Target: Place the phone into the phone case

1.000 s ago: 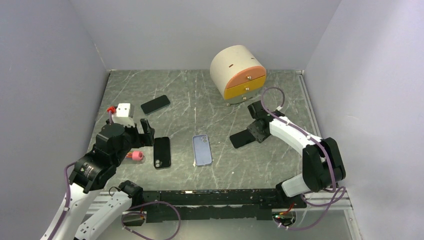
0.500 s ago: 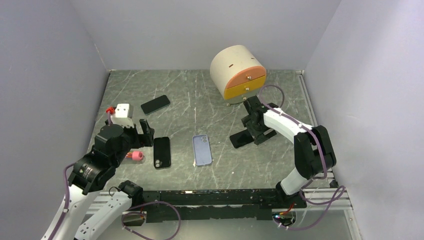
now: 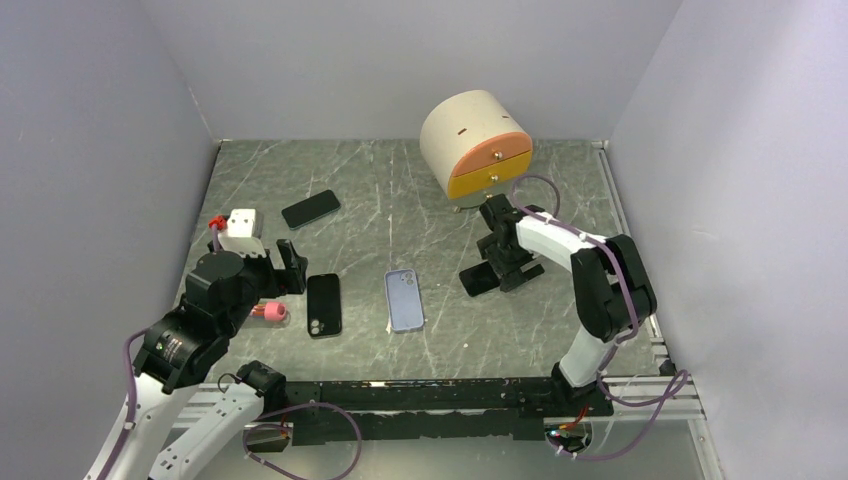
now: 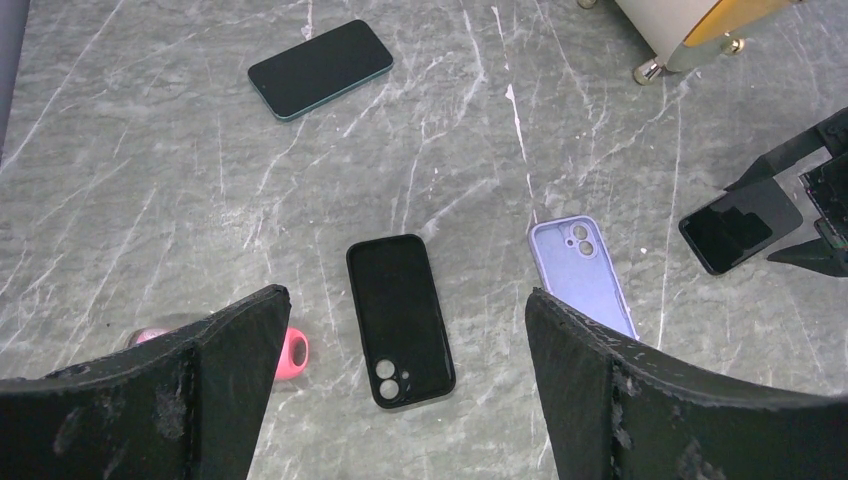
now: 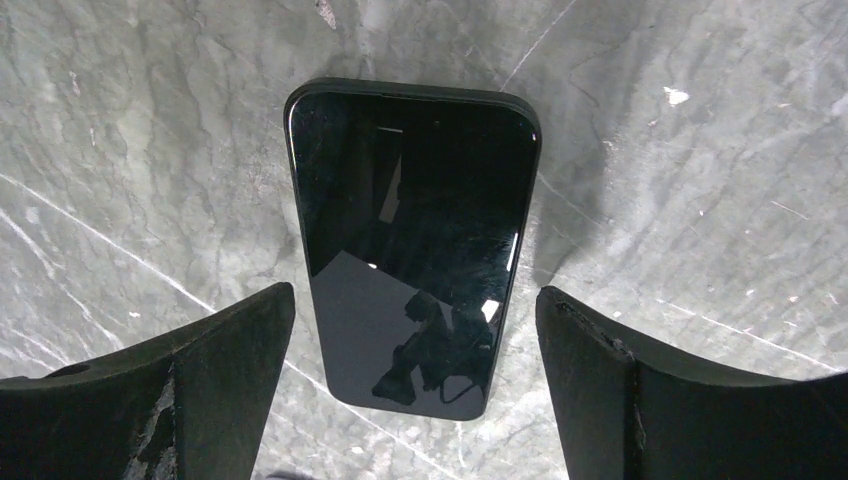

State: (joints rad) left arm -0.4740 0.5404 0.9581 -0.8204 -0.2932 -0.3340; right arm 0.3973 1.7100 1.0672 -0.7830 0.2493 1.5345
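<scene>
A black phone [image 5: 412,240] lies screen up on the grey marble table, right of centre in the top view [image 3: 477,281]. My right gripper [image 5: 415,295] is open, pointing down over the phone's near end with a finger on either side of it, not touching; it also shows in the top view [image 3: 508,262]. An empty black phone case [image 4: 400,320] and an empty lilac case [image 4: 585,280] lie side by side near the table's middle. My left gripper [image 4: 405,295] is open and empty above the black case.
A second dark phone with a teal edge [image 4: 320,68] lies at the back left. A round cream drawer unit with orange fronts [image 3: 478,145] stands at the back. A pink ring [image 4: 292,352] lies at the left.
My right arm has lowered and turned its gripper a little over the black phone. The left arm has barely moved.
</scene>
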